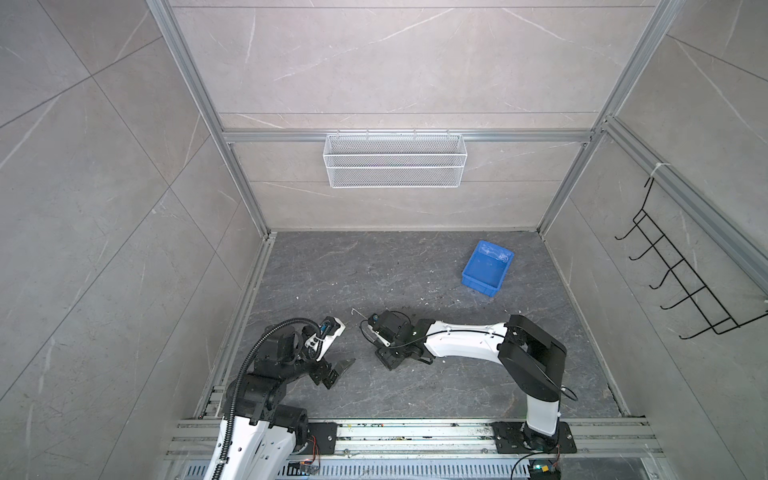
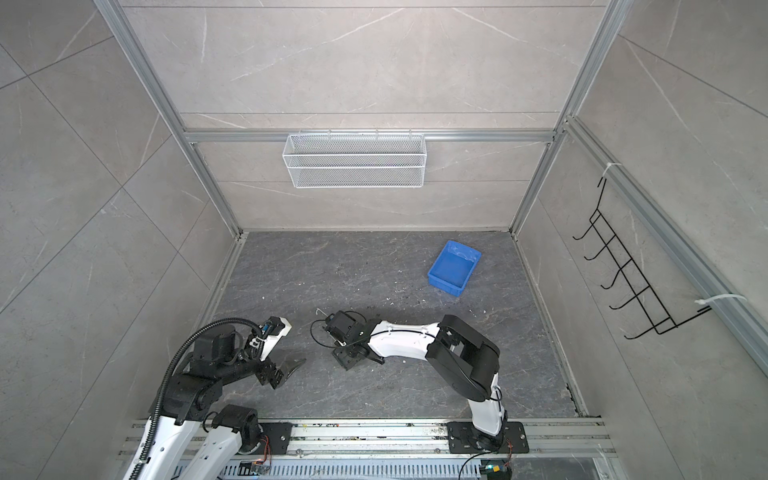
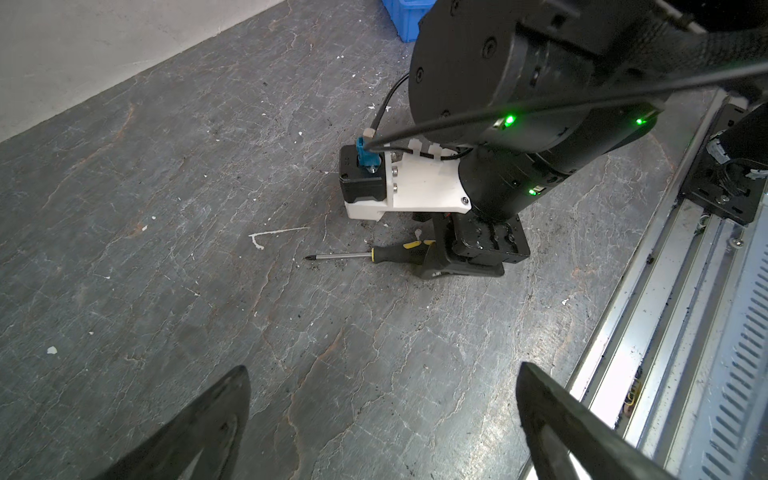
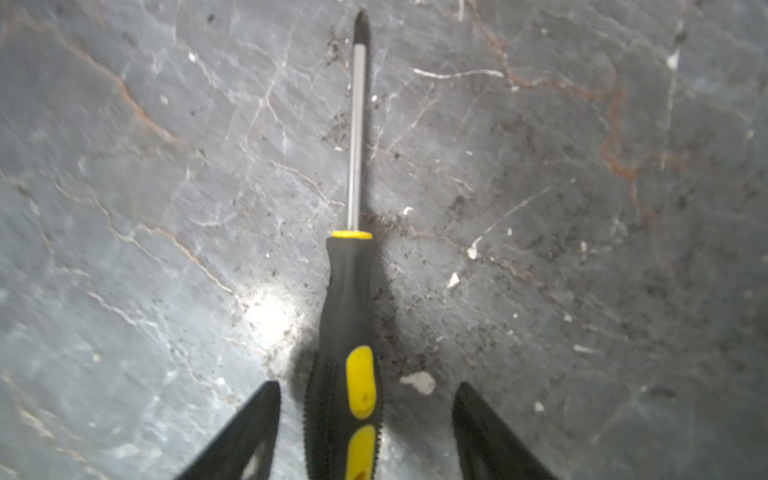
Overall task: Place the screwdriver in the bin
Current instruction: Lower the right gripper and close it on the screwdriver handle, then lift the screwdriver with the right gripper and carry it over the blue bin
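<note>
The screwdriver (image 4: 349, 291), with a black handle, yellow accents and a thin metal shaft, lies flat on the dark stone floor (image 1: 415, 266). My right gripper (image 4: 366, 385) is lowered over its handle end. Its jaws are open and straddle the handle, with a gap showing on each side. The left wrist view shows the screwdriver (image 3: 374, 254) sticking out from under the right gripper (image 3: 428, 253). In both top views the right arm hides it. The blue bin (image 1: 484, 270) (image 2: 451, 268) stands apart at the back right. My left gripper (image 3: 383, 368) (image 1: 340, 372) hangs open with nothing in it, to the left of the right gripper.
A thin white bent stick (image 3: 270, 237) lies on the floor just past the screwdriver's tip. A white wire-mesh basket (image 1: 395, 160) hangs on the back wall and a black hook rack (image 1: 673, 274) on the right wall. Metal rails (image 1: 415, 436) run along the front edge.
</note>
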You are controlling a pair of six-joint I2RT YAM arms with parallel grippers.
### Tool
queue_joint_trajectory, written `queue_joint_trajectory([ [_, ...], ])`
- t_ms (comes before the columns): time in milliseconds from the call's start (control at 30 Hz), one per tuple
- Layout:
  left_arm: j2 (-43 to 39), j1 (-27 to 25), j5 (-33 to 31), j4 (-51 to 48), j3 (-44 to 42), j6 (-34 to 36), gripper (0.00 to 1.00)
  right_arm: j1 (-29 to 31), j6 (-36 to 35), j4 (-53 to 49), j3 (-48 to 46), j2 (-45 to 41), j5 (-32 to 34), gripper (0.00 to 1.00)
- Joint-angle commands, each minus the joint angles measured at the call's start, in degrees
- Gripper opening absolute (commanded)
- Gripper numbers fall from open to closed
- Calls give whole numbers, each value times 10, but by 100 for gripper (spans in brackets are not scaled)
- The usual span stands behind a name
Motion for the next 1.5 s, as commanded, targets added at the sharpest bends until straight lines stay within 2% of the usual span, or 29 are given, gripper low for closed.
queue_joint_trajectory([
  [0, 6, 0, 16, 6, 4, 11, 100, -2, 5, -23, 14, 13, 16, 53],
  [467, 7, 0, 20, 15, 2, 11, 100, -3, 5, -20, 8, 0, 24, 12],
  [767, 32, -1, 35, 39, 12, 1, 100, -12, 17, 28, -32, -61, 62, 2],
  [900, 45, -1, 44, 64, 19, -4, 100, -28, 29, 52, -57, -100, 81, 1],
  [1133, 79, -7, 61, 193, -3, -51, 100, -74, 38, 64, -84, -162, 116, 0],
  [1233, 103, -29, 56, 263, -16, -77, 100, -98, 42, 65, -94, -183, 121, 0],
  [1467, 206, -135, -12, 390, -18, -98, 100, -157, 87, 78, -123, -227, 133, 0],
])
